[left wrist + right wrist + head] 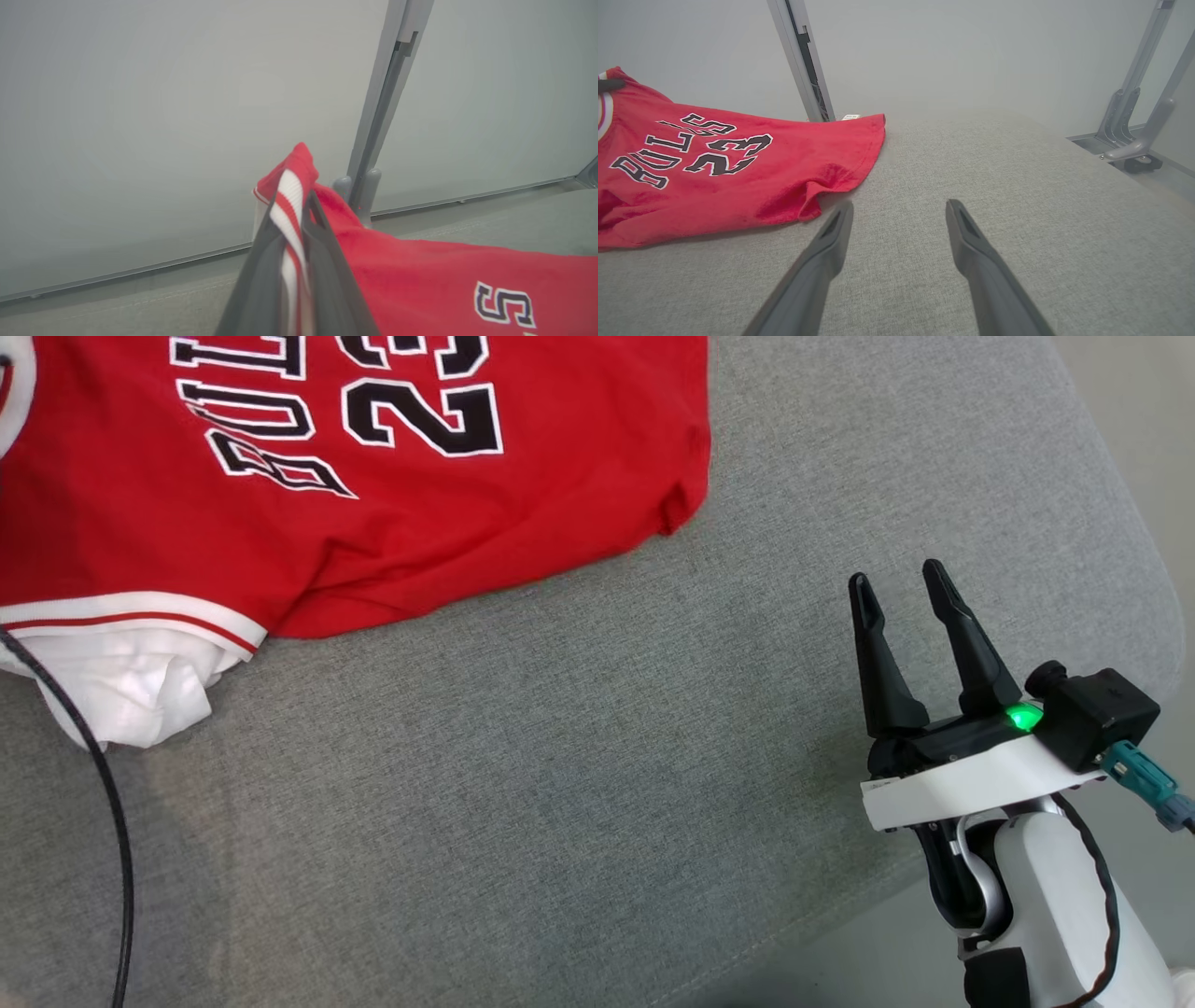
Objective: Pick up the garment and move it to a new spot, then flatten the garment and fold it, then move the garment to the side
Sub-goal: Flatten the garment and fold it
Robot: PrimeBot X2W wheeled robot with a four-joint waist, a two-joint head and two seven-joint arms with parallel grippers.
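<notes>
Grey fabric surface (pixel 597 784): red knit jersey (pixel 392 541) with black lettering, striped edge pinched by left gripper (pixel 296 186), lying ahead-left of right gripper (pixel 896 574), fingers parted.

red jersey (pixel 560 476) w/ black white-edged print, head view sideways: "BUL" cut off at frame top, "23" beside it, right wrist view: "BULLS" arched over "23", left wrist view: an "S", white tag (pixel 850 116) at hem, illegible

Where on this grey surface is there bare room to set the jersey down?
Bare grey fabric surface runs between the red lettered jersey and the open right gripper, down to the near edge. Crowded at the left: jersey and a black cable.
</notes>
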